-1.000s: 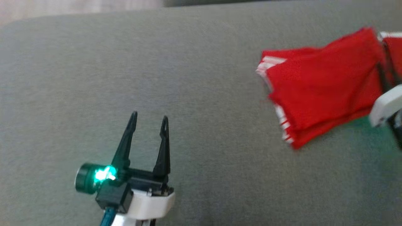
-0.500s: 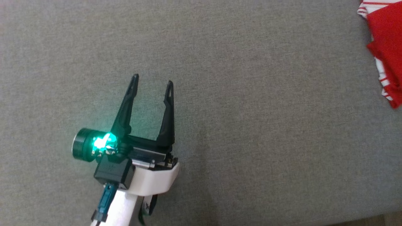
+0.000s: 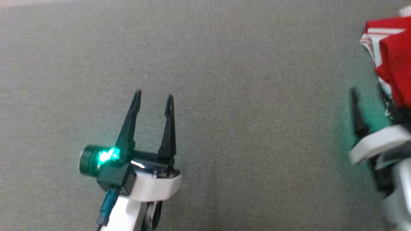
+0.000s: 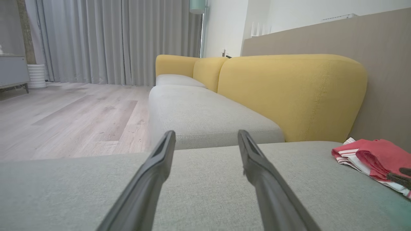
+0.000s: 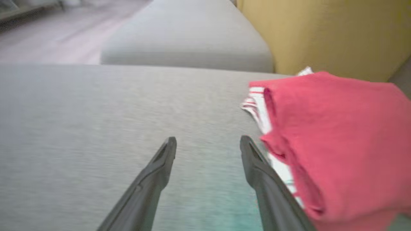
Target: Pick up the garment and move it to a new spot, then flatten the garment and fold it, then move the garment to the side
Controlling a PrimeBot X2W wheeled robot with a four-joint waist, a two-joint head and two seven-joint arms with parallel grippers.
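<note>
The folded red garment [image 3: 393,54] with white striped edges lies on the grey cushion [image 3: 240,96] at the far right of the head view. My right gripper [image 3: 369,102] is open at its near edge, blurred. In the right wrist view the right gripper [image 5: 208,141] has nothing between its fingers, and the garment [image 5: 337,134] lies just beside the right finger. My left gripper [image 3: 152,96] stands open over bare cushion, far to the garment's left. In the left wrist view the left gripper [image 4: 205,134] is empty, with the garment [image 4: 369,154] at the far right.
A yellow sofa backrest [image 4: 289,93] rises behind the cushion, close to the garment. Another grey seat [image 4: 199,112] continues beyond a gap. A wooden floor [image 4: 70,112] and grey curtains [image 4: 112,38] lie to the left. The cushion's far edge [image 3: 64,4] shows at the head view's top.
The head camera has swung, shifting the whole picture. My right gripper, over the garment's right side a second ago, now stands open at the garment's near edge. The left gripper stays open.
</note>
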